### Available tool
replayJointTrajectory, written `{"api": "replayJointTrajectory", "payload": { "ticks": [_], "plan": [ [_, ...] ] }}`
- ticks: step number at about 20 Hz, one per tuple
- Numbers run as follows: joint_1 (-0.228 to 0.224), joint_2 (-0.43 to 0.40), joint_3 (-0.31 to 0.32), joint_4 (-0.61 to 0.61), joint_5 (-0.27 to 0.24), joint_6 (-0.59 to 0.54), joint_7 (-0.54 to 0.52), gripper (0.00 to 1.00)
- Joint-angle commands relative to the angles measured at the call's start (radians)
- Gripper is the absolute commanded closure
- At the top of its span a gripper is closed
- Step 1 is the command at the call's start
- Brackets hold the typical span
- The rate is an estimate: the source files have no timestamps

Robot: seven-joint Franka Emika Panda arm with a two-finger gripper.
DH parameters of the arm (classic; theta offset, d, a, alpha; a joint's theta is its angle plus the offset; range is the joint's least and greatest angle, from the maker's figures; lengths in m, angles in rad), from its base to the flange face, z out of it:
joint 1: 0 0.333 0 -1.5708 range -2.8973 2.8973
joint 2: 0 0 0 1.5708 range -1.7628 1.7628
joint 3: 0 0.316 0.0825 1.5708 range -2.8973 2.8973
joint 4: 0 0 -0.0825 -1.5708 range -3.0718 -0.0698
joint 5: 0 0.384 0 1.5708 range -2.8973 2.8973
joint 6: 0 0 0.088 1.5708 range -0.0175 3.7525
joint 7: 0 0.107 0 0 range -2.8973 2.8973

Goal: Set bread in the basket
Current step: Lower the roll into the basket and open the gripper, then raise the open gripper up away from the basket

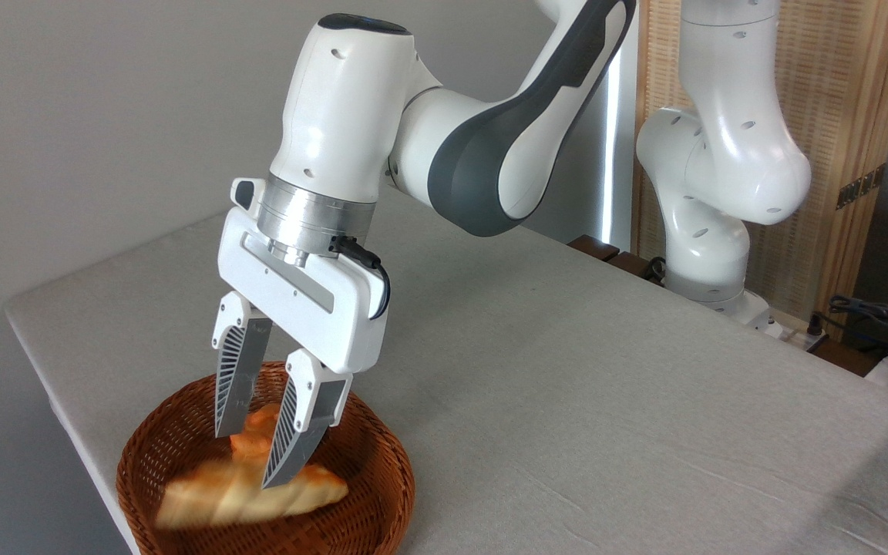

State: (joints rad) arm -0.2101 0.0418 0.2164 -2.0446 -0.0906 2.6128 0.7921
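Observation:
The bread (247, 495), a long golden braided loaf, shows blurred low inside the reddish-brown wicker basket (382, 493) at the table's near left corner. My gripper (247, 461) hangs just above it, open, its two ribbed fingers (232, 389) spread apart and no longer touching the loaf. A small orange bun (259, 433) peeks out between and behind the fingers, also in the basket. The near finger covers part of the loaf's middle.
The grey cloth-covered table (567, 401) stretches back and right from the basket. Its left edge runs close beside the basket. My arm's white base (710, 262) stands at the far right edge, in front of a wooden slatted panel (837, 116).

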Motion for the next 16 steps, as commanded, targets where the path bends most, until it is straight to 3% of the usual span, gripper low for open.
{"api": "replayJointTrajectory", "payload": {
  "ticks": [1,6,9,14,16],
  "plan": [
    [-0.003,0.012,0.008,0.014,-0.008,0.003,0.019,0.00],
    [-0.003,-0.003,0.006,0.015,-0.011,-0.013,0.006,0.00],
    [-0.008,-0.034,-0.003,0.038,-0.005,-0.098,-0.060,0.00],
    [-0.009,-0.040,-0.008,0.242,-0.009,-0.460,-0.073,0.00],
    [-0.015,-0.043,-0.011,0.270,-0.014,-0.545,-0.073,0.00]
  ]
}}
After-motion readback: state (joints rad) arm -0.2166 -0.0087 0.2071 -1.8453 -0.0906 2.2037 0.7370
